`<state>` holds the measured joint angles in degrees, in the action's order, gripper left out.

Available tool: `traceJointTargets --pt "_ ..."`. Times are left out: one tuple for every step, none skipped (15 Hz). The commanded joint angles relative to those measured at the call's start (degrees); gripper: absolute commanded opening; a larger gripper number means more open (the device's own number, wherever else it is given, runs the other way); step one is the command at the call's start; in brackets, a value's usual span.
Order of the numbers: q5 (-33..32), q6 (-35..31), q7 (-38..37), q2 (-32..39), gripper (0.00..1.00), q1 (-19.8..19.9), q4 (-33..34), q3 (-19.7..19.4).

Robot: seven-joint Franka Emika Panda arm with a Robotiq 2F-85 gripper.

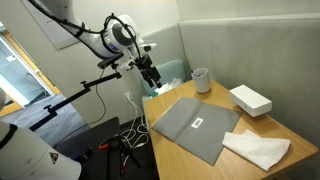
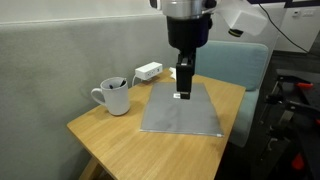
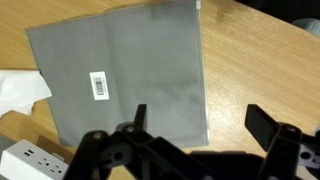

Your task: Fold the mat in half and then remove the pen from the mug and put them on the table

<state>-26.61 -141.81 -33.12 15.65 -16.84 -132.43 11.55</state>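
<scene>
A grey mat (image 1: 197,125) lies flat and unfolded on the wooden table (image 1: 255,128); it shows in both exterior views (image 2: 183,108) and in the wrist view (image 3: 120,75), with a small barcode label (image 3: 99,84). A white mug (image 2: 115,97) with a dark pen (image 2: 118,84) in it stands at the back of the table (image 1: 201,79). My gripper (image 1: 152,76) is open and empty, hovering well above the mat's edge (image 2: 184,82); its fingers (image 3: 200,120) straddle the mat's corner in the wrist view.
A white box (image 1: 250,99) and a white cloth (image 1: 257,150) lie beside the mat. A white power strip (image 2: 148,71) sits near the wall, also in the wrist view (image 3: 25,160). A padded chair back (image 2: 245,65) stands behind the table.
</scene>
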Motion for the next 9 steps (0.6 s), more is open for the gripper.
traceJointTargets --pt "-1.32 -2.32 -0.10 5.56 1.00 -3.42 2.85 -2.31" --pt "-1.01 -2.98 0.46 6.93 1.00 -4.10 3.42 -2.71" --pt "-1.16 -3.71 0.42 8.52 1.00 -4.98 4.03 -3.35" --pt "-1.35 -4.60 0.24 9.72 1.00 -5.89 4.43 -4.09" --pt "-2.00 -5.94 -0.08 11.14 1.00 -6.98 4.90 -5.14" --pt "-2.57 -7.01 -0.25 12.58 1.00 -8.07 5.45 -6.31" --pt "-2.93 -7.54 -0.41 13.90 1.00 -9.15 6.10 -7.41" --pt "-3.51 -7.95 -0.82 15.22 1.00 -10.33 6.75 -8.73" --pt "-4.07 -7.82 -1.49 16.32 1.00 -11.66 7.40 -10.14"
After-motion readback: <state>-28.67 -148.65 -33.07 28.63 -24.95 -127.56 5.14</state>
